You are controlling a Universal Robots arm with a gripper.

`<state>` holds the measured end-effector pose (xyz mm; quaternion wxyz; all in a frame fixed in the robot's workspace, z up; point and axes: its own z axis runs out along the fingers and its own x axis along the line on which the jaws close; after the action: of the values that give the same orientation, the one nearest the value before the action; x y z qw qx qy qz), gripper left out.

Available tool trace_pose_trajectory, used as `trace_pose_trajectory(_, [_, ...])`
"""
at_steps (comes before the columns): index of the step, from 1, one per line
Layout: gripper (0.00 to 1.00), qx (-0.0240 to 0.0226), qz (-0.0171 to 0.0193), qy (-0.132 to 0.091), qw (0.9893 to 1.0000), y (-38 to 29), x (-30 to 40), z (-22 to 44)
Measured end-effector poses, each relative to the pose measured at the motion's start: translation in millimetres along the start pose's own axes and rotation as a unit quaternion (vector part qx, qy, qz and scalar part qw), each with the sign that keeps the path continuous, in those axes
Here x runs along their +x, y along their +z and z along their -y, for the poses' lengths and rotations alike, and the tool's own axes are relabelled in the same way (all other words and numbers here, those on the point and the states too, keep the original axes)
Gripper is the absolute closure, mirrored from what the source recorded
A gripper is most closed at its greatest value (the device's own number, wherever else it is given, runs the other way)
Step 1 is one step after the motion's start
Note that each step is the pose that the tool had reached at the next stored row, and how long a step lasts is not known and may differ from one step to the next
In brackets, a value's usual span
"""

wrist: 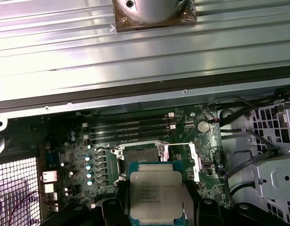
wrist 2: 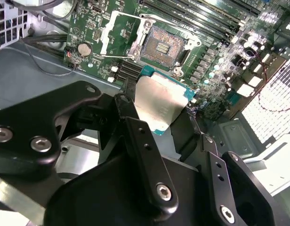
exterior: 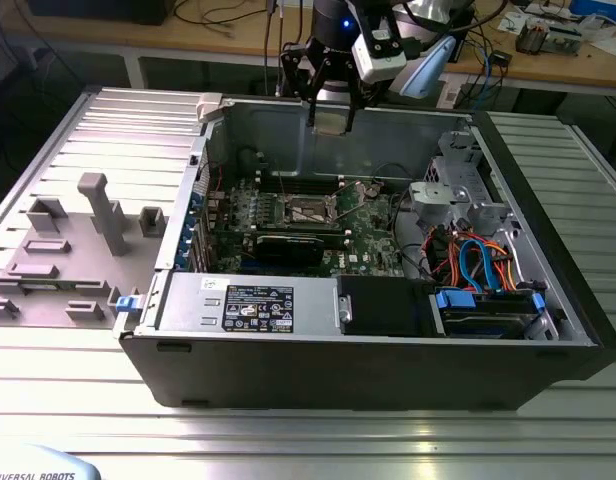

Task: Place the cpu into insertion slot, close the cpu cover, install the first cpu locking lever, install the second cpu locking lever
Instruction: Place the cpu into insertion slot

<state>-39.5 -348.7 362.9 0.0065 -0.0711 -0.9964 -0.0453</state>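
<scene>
My gripper (exterior: pixel 333 112) is shut on the cpu (exterior: pixel 333 120), a small square chip with a silver top, held in the air above the case's back wall. In both wrist views the cpu (wrist 2: pixel 157 101) (wrist: pixel 157 193) sits clamped between the black fingers (wrist 2: pixel 135 122) (wrist: pixel 117 202). The insertion slot (wrist 2: pixel 163 46) (wrist: pixel 140 154) (exterior: pixel 308 210) lies bare on the green motherboard, below and apart from the chip. The silver cpu cover (wrist 2: pixel 112 33) (wrist: pixel 194 162) is swung open to one side of the slot.
The open computer case (exterior: pixel 548 250) lies on a ribbed metal table. Inside it are a black graphics card (exterior: pixel 288 245), memory slots (wrist: pixel 131 127), a power supply (exterior: pixel 248 300) and drive cables (exterior: pixel 478 260). Grey fixtures (exterior: pixel 103 215) stand at the exterior view's left.
</scene>
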Motion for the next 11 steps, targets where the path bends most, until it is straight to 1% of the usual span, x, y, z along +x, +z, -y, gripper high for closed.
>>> trace_pose_trajectory(2, [0.46, -0.0003, 0.0014, 0.016, 0.9999, 0.0, 0.0, 0.0])
trace_pose_trajectory(3, [0.46, -0.0004, 0.0016, 0.018, 0.9998, 0.0, -0.1, 0.0])
trace_pose_trajectory(11, [0.46, -0.0004, 0.0018, 0.020, 0.9998, 0.0, 0.0, 0.0])
